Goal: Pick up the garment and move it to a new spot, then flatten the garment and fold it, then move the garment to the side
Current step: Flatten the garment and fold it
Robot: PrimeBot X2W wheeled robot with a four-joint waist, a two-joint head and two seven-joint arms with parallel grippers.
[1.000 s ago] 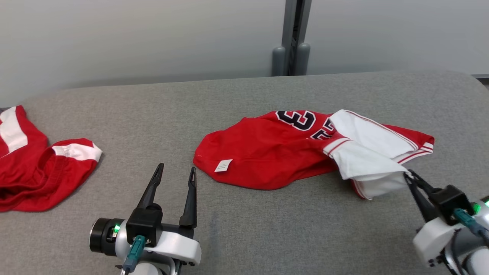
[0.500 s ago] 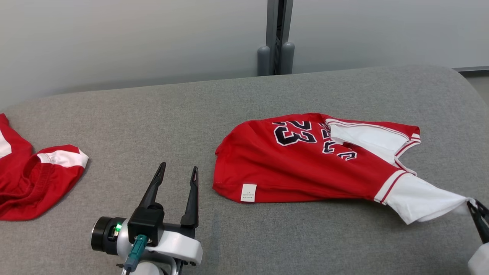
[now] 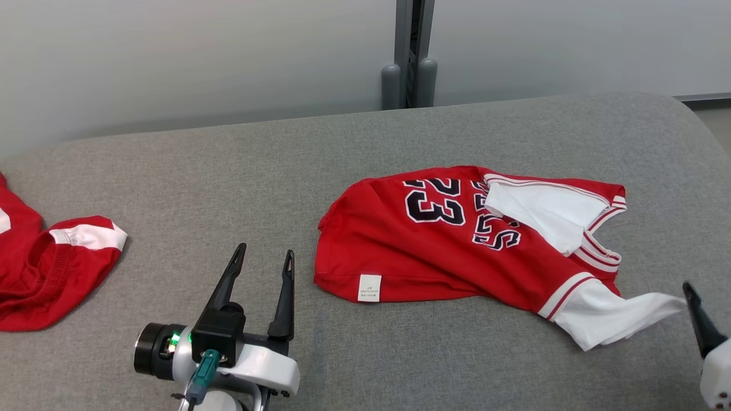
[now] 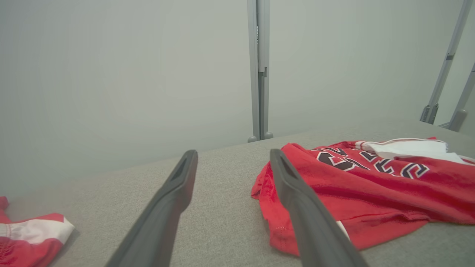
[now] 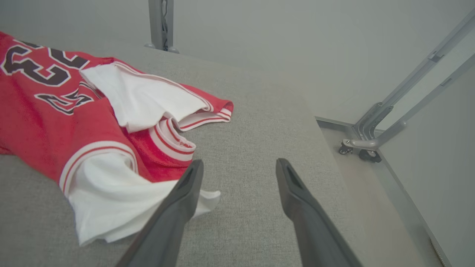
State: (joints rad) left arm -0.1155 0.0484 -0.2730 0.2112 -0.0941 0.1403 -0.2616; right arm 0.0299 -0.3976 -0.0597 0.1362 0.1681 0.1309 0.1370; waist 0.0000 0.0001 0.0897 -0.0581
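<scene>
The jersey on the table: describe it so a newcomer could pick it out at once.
On the grey padded table, look right of centre, in front of the grey post at the wall. A red jersey lies spread there, one white sleeve trailing rightward. Unlike the crumpled red garment at the left edge, it bears a dark 23.

Red cloth cut by left edge, label print on garment too small to read

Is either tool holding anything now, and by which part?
Nothing is held. The left tool and right tool are open; the jersey lies loose, its white sleeve near the right tool.
</scene>
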